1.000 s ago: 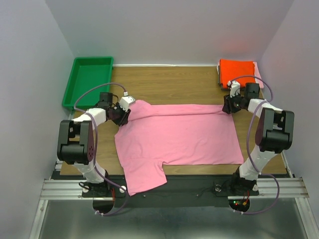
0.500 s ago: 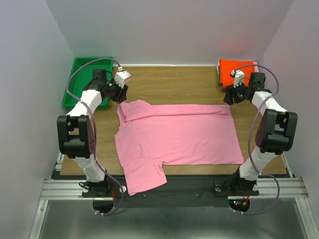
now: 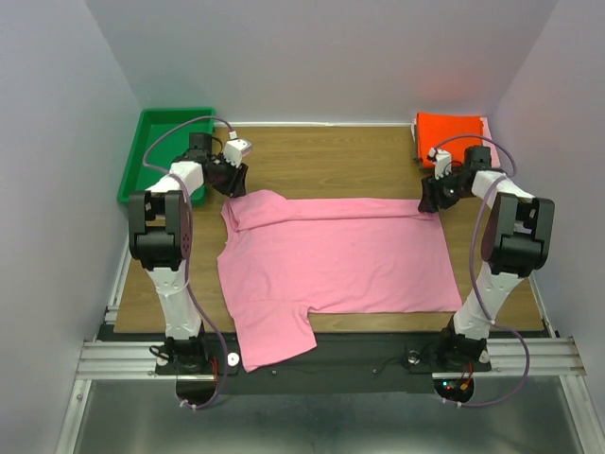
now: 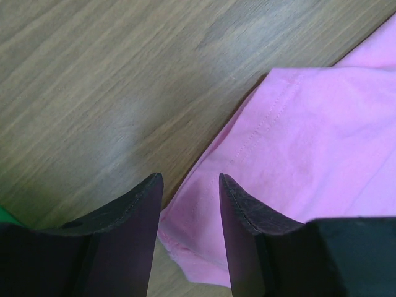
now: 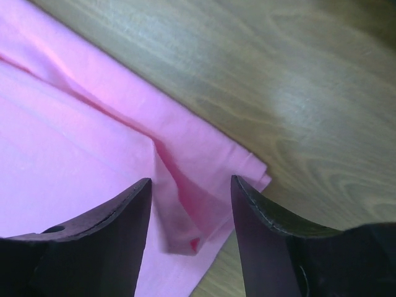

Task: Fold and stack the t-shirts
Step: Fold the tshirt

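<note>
The pink t-shirt (image 3: pixel 331 260) lies spread flat across the middle of the surface (image 3: pixel 321 156). A folded band runs along its far edge, and one sleeve at 7 o'clock reaches past the near edge. The left tool (image 3: pixel 230 180) is at the shirt's 10 o'clock corner, by the folded shoulder. The right tool (image 3: pixel 427 200) is at the 2 o'clock corner, over the end of the hem.

In the left wrist view the fingers (image 4: pixel 133 213) stand apart with nothing held. The shirt's corner shows in the gap between them and spreads toward 3 o'clock, with bare wood from 9 to 12 o'clock. Whether the tips touch the cloth cannot be told.

In the right wrist view the fingers (image 5: pixel 111 223) are also spread and hold nothing. The doubled corner of the shirt lies in the gap between them. From there the cloth runs off toward 10 o'clock, and wood fills the view from 12 to 3 o'clock.

An orange-red t-shirt (image 3: pixel 449 137) lies folded at the surface's 1 o'clock corner, apart from the pink one and just beyond the right tool. A green tray (image 3: pixel 132 161) stands at 11 o'clock, near the left tool.
</note>
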You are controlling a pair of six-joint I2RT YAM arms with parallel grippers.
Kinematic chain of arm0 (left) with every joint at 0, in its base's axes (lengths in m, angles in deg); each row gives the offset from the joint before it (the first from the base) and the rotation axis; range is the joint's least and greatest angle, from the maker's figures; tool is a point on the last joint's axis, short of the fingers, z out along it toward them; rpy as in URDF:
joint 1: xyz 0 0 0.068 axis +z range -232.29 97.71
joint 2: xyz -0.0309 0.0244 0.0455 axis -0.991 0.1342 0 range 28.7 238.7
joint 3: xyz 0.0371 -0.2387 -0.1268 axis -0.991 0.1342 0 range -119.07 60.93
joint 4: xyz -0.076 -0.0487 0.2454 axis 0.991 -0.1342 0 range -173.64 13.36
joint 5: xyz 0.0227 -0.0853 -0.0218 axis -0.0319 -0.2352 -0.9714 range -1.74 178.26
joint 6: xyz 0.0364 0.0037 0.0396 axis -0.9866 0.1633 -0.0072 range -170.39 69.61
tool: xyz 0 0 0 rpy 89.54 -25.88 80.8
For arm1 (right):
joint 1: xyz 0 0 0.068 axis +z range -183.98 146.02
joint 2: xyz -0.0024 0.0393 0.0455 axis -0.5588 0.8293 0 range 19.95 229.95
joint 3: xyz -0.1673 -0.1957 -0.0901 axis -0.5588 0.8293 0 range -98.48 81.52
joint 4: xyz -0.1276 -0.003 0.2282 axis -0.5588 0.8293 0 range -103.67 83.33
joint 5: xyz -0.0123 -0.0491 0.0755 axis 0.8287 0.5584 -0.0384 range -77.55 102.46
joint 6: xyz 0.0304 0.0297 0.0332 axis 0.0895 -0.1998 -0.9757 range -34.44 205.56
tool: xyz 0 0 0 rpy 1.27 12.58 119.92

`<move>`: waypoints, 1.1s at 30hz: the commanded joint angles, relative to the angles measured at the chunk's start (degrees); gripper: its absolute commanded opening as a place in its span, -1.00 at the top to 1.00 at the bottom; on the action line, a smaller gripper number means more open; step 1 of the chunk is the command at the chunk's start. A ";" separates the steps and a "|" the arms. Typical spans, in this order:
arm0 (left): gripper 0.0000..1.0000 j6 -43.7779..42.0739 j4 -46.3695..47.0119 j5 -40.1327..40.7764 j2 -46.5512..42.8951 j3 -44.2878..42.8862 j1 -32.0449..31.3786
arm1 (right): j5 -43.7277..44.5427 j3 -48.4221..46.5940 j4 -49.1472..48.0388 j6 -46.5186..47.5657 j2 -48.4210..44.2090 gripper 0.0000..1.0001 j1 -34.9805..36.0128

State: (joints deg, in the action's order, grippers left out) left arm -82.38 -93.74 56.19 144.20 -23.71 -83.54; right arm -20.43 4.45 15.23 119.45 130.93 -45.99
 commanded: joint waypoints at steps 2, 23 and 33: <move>-0.05 0.61 -0.56 0.52 -1.33 -0.88 0.03 | -2.88 -2.29 4.05 2.76 -0.24 -0.15 -0.38; 0.11 2.02 1.20 6.06 -3.00 2.73 0.03 | -3.15 -2.37 7.66 5.84 -1.12 0.51 -0.38; 0.94 1.49 0.32 2.28 -9.50 5.10 0.03 | -3.15 -2.11 8.10 6.36 -2.26 0.80 -0.38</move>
State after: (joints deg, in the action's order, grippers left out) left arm -80.43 -93.31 61.17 142.21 -19.91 -83.54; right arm -22.55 4.40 22.42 124.81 131.10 -45.99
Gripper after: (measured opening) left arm 0.097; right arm 0.116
